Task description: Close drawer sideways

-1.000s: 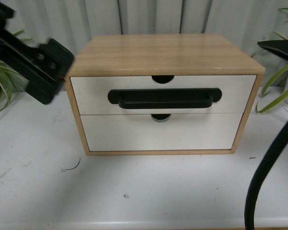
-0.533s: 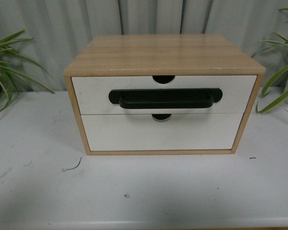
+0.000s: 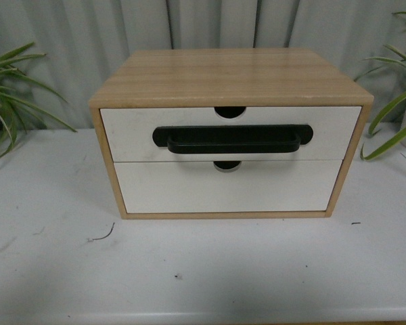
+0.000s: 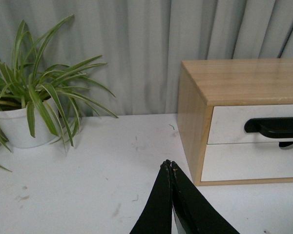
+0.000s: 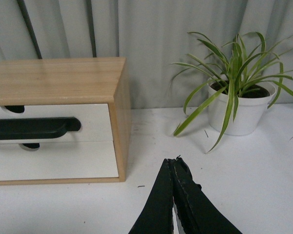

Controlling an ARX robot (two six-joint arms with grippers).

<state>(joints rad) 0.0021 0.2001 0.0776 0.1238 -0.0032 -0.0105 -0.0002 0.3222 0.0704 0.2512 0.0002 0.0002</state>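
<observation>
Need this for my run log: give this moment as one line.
wide white-fronted drawer with black bar handle: looks closed | left pincer: shut, touching nothing | right pincer: shut, touching nothing

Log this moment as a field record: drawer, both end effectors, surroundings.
drawer: top slot of the wooden cabinet, white front looks flush with the frame, shut
handle: black bar, nothing touching it
lower drawer: shut, no handle
left end effector: shut, empty, apart from the cabinet on its left side
right end effector: shut, empty, apart on its right side
left plant: potted, on the table
right plant: potted, on the table
</observation>
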